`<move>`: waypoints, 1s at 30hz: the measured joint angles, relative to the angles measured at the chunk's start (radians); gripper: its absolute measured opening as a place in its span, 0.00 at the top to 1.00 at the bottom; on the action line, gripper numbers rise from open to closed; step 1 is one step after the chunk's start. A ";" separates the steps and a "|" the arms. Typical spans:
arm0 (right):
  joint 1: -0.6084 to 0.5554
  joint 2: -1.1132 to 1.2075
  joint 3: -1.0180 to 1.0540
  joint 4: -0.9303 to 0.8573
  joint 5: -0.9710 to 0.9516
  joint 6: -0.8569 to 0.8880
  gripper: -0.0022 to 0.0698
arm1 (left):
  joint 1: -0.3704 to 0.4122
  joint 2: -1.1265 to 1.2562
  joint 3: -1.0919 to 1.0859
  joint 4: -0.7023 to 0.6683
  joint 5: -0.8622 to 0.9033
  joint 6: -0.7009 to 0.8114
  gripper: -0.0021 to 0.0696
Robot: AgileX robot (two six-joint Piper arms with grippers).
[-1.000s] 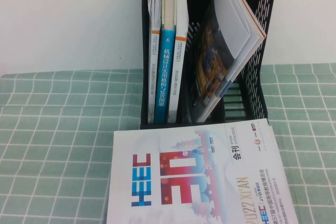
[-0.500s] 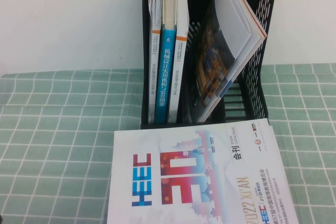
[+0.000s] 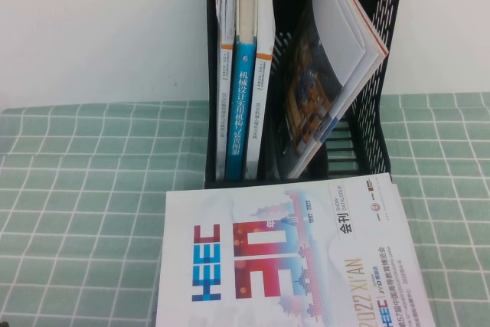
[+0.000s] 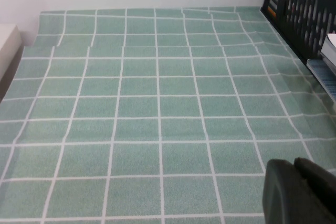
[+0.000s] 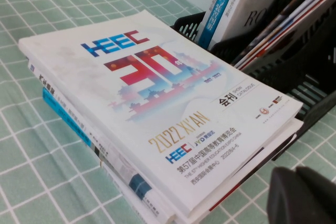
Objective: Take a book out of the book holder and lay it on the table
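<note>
Now: book [image 3: 295,258] lies flat, cover up, atop a stack on the worktop [image 3: 84,212], just in front of the holder [image 3: 367,143]. Left tool [image 4: 302,192] and right tool [image 5: 304,195]: state can't tell, both hang above the worktop.

The book [image 3: 295,258] runs off the lower edge of the high view, so its near end is unseen; the publications stacked beneath it [image 5: 92,145] show only their edges in the right wrist view, titles not legible. The book holder [image 3: 380,124] is cropped at the top of the high view and its base is hidden behind the book. The left end effector [image 4: 299,192] appears only as a dark blurred corner over the desk [image 4: 157,108]; finger state undeterminable. The right end effector [image 5: 304,198] is likewise a dark, cropped mass; finger state undeterminable. Neither arm appears in the high view.
</note>
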 joint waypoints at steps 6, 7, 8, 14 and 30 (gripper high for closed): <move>0.000 0.000 0.000 0.000 0.000 0.001 0.97 | 0.000 0.000 0.000 0.001 0.000 0.000 0.97; 0.000 0.000 0.000 0.000 0.000 0.001 0.97 | 0.000 0.000 0.000 0.001 0.000 0.000 0.97; 0.000 0.000 0.000 0.000 0.000 0.001 0.97 | 0.000 0.000 0.000 0.001 0.000 0.000 0.97; 0.000 0.000 0.000 0.000 0.000 0.001 0.97 | 0.000 0.000 0.000 0.001 0.000 0.000 0.97; -0.087 0.000 0.013 -0.133 -0.090 0.036 0.97 | 0.000 0.000 0.000 0.002 0.000 -0.002 0.97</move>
